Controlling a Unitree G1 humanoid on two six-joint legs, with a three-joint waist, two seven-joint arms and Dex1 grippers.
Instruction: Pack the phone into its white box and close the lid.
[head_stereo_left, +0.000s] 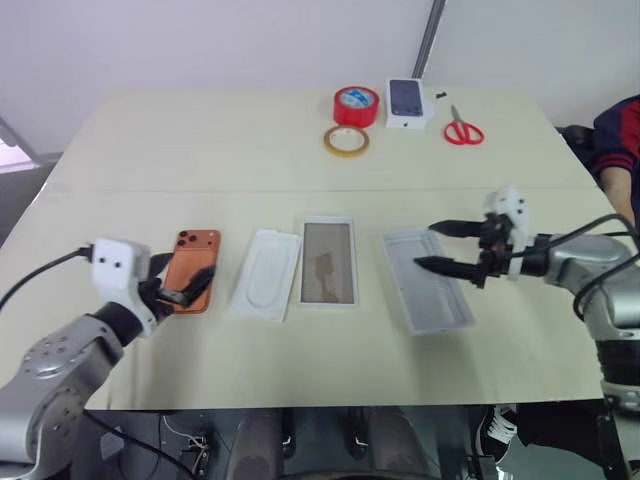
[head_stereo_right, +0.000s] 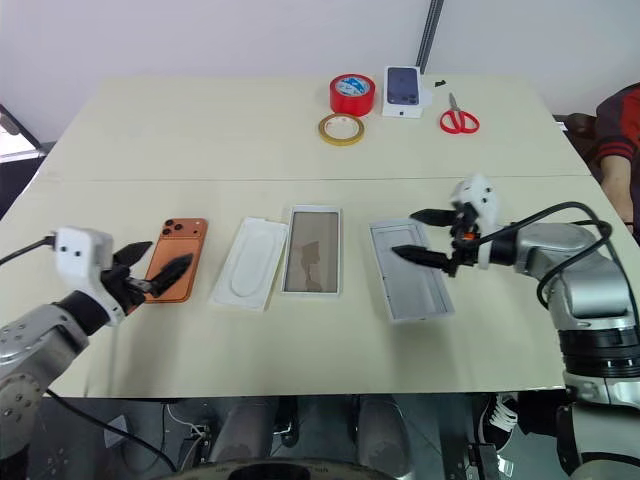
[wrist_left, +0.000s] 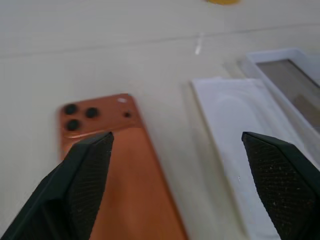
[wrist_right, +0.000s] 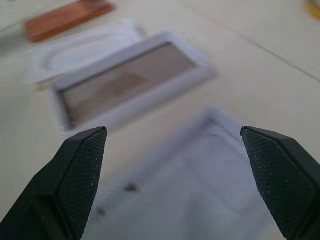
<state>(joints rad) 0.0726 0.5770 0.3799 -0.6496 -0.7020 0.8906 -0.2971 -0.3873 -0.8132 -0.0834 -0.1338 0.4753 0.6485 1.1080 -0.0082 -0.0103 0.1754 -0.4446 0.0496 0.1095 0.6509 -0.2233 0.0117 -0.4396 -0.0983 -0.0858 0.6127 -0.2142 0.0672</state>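
Observation:
The orange phone (head_stereo_left: 192, 269) lies back-up on the table at the left, its dark lenses at the far corner. My left gripper (head_stereo_left: 184, 284) hovers open over its near end. The white box (head_stereo_left: 328, 262), with a brownish glossy floor, lies at the table's middle. To its right lies the lid (head_stereo_left: 427, 279), hollow side up. My right gripper (head_stereo_left: 440, 246) is open above the lid's far part, with nothing between its fingers (wrist_right: 82, 175). In the left wrist view only the phone's right part shows between the open fingertips.
A flat white insert (head_stereo_left: 266, 273) with an oval recess lies between phone and box. At the table's far side are a red tape roll (head_stereo_left: 356, 105), a yellow tape ring (head_stereo_left: 346, 141), a small white box (head_stereo_left: 407, 102) picturing a dark phone, and red scissors (head_stereo_left: 462, 129). A person's sleeve (head_stereo_left: 620, 140) shows at the right edge.

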